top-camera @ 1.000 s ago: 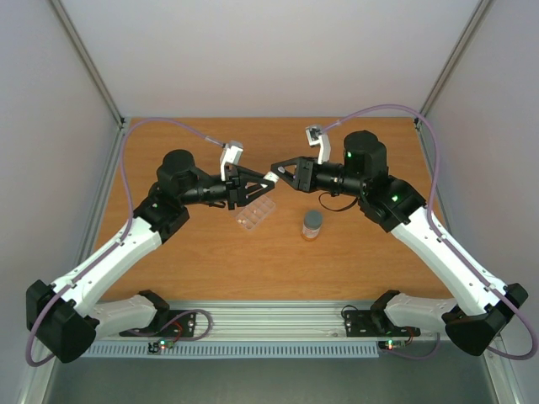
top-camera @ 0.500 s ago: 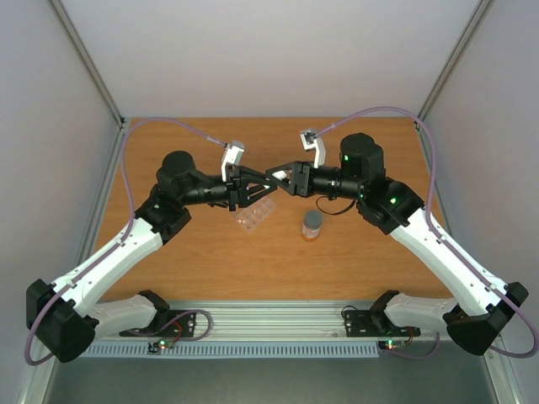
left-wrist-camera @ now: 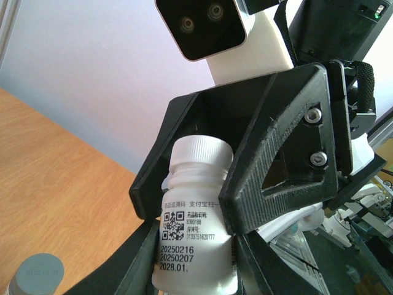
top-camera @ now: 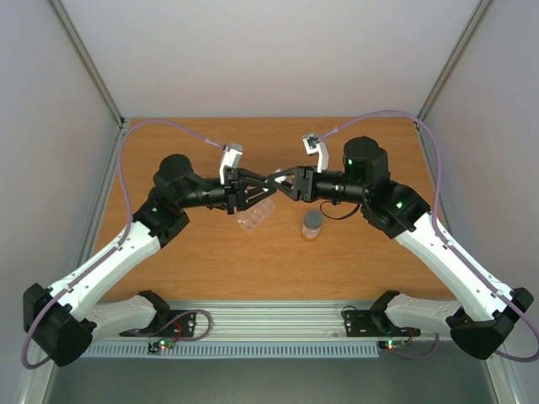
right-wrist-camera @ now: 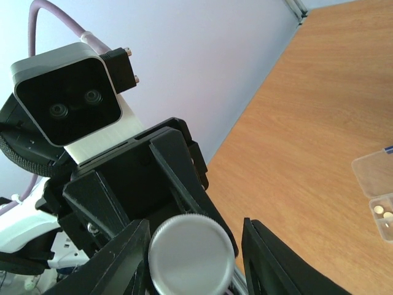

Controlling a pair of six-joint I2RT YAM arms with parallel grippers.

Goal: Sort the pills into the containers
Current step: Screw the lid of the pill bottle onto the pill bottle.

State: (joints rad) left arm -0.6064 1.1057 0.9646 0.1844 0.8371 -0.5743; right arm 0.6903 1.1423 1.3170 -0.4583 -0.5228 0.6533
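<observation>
Standing nearest: grey-capped bottle [top-camera: 312, 224] on desk [top-camera: 210, 261], just right of pill box [top-camera: 255, 215], parked clear of work. Pill box lid appears open; few pills [right-wrist-camera: 384, 212] in one cell. Above and just beyond pill box: left gripper [top-camera: 263, 189] jaws pinching white bottle [left-wrist-camera: 196, 209] body as anchor. Right gripper [top-camera: 280, 179] jaws spread astride cap [right-wrist-camera: 191, 258], not clamped. Judged: cap-closing step.

White smooth plastic bottle [left-wrist-camera: 196, 246], ribbed cap, paper label. Black matt plastic fingers [left-wrist-camera: 276, 160], rough layered surface. Brown wood-grain table [top-camera: 278, 261]. Clear glossy plastic pill box [right-wrist-camera: 376, 175].
</observation>
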